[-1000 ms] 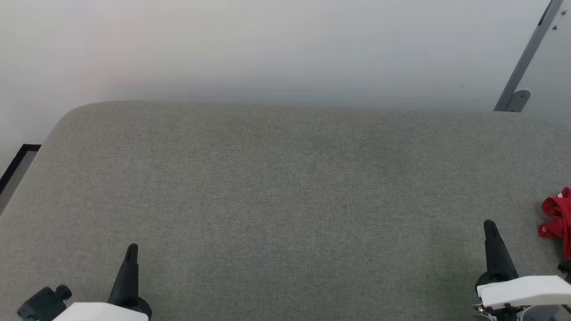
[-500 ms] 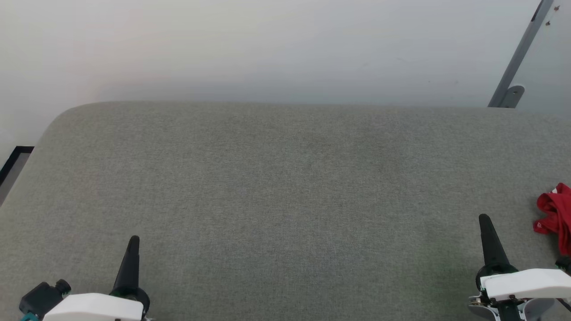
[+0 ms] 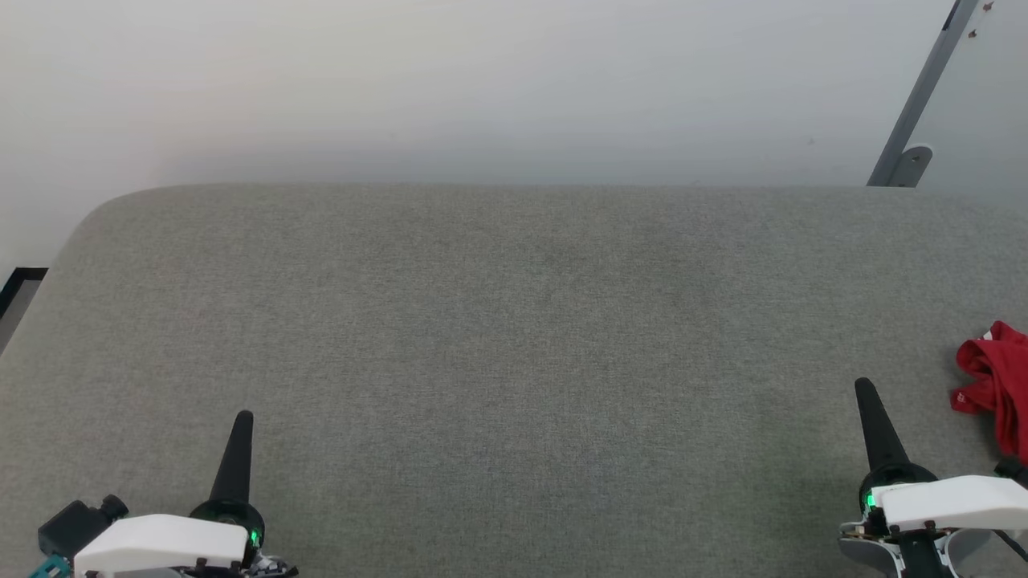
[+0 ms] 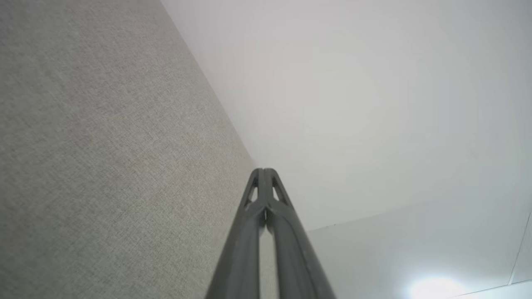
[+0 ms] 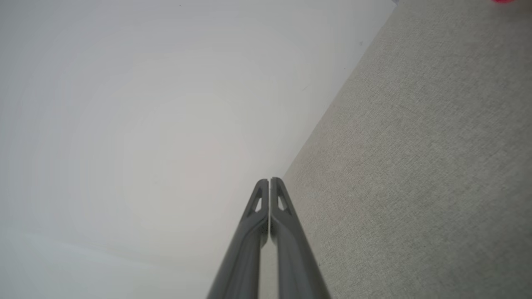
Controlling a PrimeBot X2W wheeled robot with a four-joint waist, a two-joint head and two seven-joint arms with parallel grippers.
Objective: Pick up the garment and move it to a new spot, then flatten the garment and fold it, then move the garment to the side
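Note:
A crumpled red garment lies at the right edge of the grey fabric-covered table, partly cut off by the head view; a sliver of the garment shows red at the top right of the right wrist view. My right gripper is shut and holds nothing, a little to the left of the garment and nearer to me. My left gripper is shut and holds nothing, over the table's near left. The wrist views show the fingertips pressed together on the left gripper and the right gripper.
A pale wall runs behind the table's far edge. A grey metal bar with a bracket leans at the far right. A dark-framed object sits off the table's left side. The table's far left corner is rounded.
The head view has shifted, so the table and garment sit slightly further left and higher. Both grippers reach a little further up the view, still shut.

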